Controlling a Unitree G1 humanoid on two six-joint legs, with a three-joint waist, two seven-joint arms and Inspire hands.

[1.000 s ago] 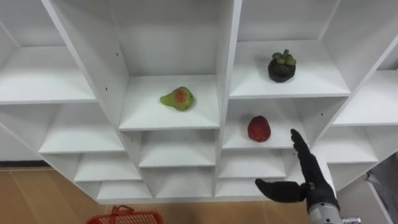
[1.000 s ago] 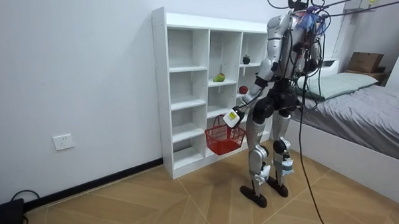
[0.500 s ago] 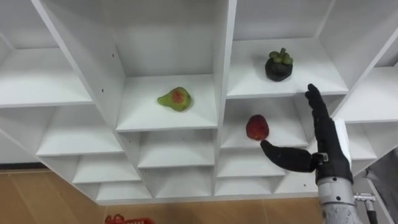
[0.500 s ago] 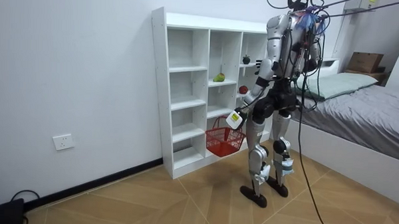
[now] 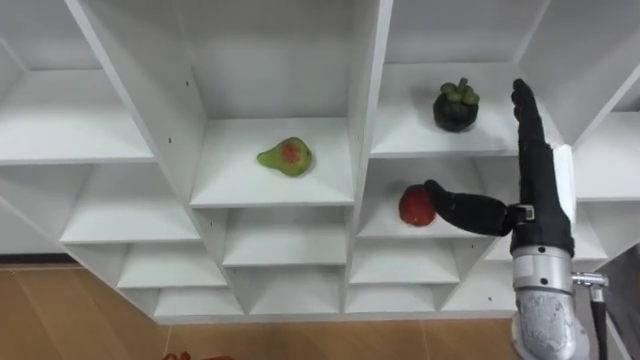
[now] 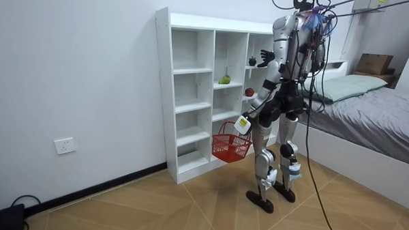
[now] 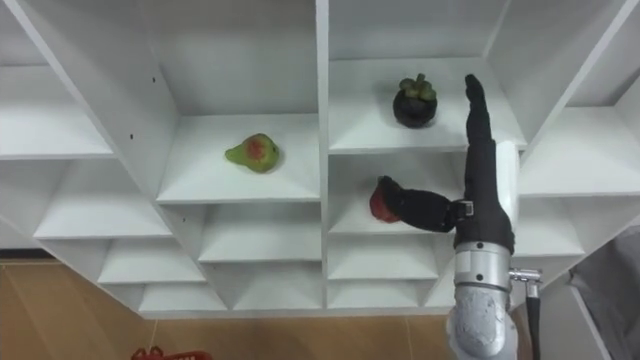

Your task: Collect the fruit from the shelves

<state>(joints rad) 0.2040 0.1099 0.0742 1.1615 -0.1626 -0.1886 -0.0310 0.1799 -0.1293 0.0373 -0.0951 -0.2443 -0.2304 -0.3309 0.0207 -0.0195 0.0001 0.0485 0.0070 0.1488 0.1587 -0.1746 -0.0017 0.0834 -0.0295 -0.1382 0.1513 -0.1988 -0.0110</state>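
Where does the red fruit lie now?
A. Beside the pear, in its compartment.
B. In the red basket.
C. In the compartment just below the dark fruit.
C: the red fruit lies directly under the dark fruit, to the right of the pear, by the open right hand; the basket hangs from the left hand.

Right hand (image 7: 483, 195), fingers straight, beside mangosteen (image 7: 413, 103); thumb before red fruit (image 7: 376, 207).

closet shelves (image 5: 270, 190) hold a pear (image 5: 285, 157), a mangosteen (image 5: 456, 105), a red fruit (image 5: 414, 205).
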